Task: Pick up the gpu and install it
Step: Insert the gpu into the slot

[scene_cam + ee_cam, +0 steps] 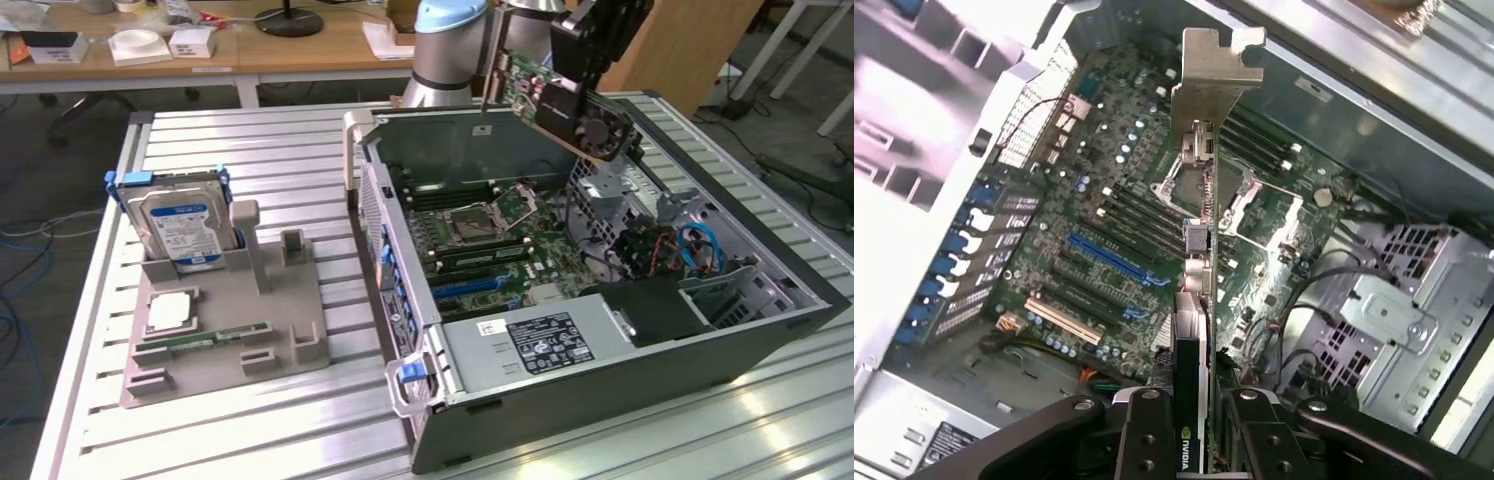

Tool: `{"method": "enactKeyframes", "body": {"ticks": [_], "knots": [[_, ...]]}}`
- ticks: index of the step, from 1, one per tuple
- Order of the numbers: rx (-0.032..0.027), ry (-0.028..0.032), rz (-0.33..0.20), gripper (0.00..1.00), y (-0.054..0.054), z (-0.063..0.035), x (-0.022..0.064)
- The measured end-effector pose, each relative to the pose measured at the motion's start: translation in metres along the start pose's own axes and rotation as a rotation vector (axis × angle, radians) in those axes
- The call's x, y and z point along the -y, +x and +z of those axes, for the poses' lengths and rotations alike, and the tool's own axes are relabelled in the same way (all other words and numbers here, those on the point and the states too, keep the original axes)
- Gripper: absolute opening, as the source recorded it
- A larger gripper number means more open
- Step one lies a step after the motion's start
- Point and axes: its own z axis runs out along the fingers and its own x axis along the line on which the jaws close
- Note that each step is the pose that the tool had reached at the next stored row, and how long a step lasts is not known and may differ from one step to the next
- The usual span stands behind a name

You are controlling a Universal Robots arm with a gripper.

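Note:
My gripper [590,45] is shut on the gpu [567,105], a green card with a black fan cover and a metal bracket. It hangs tilted above the far rim of the open computer case [747,330]. In the wrist view the gpu [1199,230] runs edge-on between my black fingers [1144,440], with my gripper [1199,435] closed on its body. Its silver bracket [1214,70] points away from me. Below it lies the motherboard [1084,180] with a blue slot [1116,262]; in the exterior view the motherboard [487,250] shows the same blue slot [467,287].
On the exterior view's left, a grey fixture [287,335] holds a hard drive [187,225] with a blue-white label, a processor chip [171,312] and a green memory stick [200,341]. Inside the case sit a power supply [534,340] and a drive cage [641,200]. The arm's base [447,55] stands behind the case.

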Motion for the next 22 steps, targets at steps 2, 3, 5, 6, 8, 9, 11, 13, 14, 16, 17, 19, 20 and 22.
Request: {"method": "enactKeyframes", "body": {"ticks": [2,3,5,6,8,9,11,13,14,16,17,19,20,22], "knots": [[0.0,-0.0007,-0.031,0.26,0.0,0.0,0.0],[0.0,-0.0011,-0.047,0.26,0.0,0.0,0.0],[0.0,-0.0019,-0.078,0.26,0.0,0.0001,0.0],[-0.0001,-0.0022,-0.095,0.26,0.0,0.0001,0.0],[-0.0001,-0.003,-0.126,0.26,0.0,0.0001,0.0],[0.0,-0.0034,-0.142,0.26,0.0,0.0002,0.0],[0.0,-0.0041,-0.172,0.26,0.0,0.0002,0.0],[-0.0001,-0.0048,-0.205,0.26,0.0,0.0002,0.0],[-0.0001,-0.0052,-0.22,0.26,0.0,0.0002,0.0],[-0.0001,-0.006,-0.252,0.26,0.0,0.0003,0.0],[-0.0001,-0.0063,-0.267,0.26,0.0,0.0003,0.0],[-0.0001,-0.007,-0.298,0.26,0.0,0.0003,0.0],[-0.0001,-0.0075,-0.315,0.26,0.0,0.0004,0.0],[-0.0001,-0.0082,-0.346,0.26,0.0,0.0004,0.0]]}}
